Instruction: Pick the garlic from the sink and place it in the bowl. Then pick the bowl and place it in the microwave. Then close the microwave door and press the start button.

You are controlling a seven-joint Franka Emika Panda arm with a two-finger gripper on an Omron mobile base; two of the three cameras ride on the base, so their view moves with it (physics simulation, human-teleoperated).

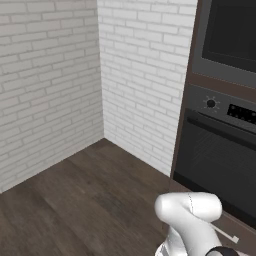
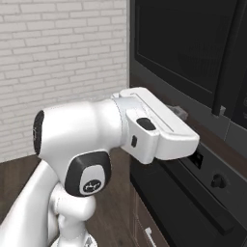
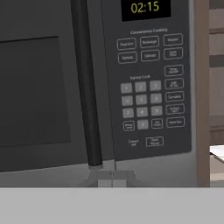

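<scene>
The microwave [image 3: 144, 87] faces my hand from close up, and its black door [image 3: 35, 87] with the dark window is closed. A dark vertical handle [image 3: 85, 87] runs beside the keypad, whose display [image 3: 139, 8] reads 02:15. My gripper [image 3: 112, 178] is shut with nothing in it, its tips together just below the handle's foot and short of the microwave. In the right base view the gripper [image 2: 179, 111] is still a little short of the microwave front [image 2: 178, 43]. The garlic, the bowl and the sink are out of view.
A black oven [image 1: 215, 155] with a knob [image 1: 211, 104] sits under the microwave [image 1: 225, 35] in a brown cabinet column. White brick walls [image 1: 50, 90] and dark wood floor [image 1: 90, 200] lie to the left.
</scene>
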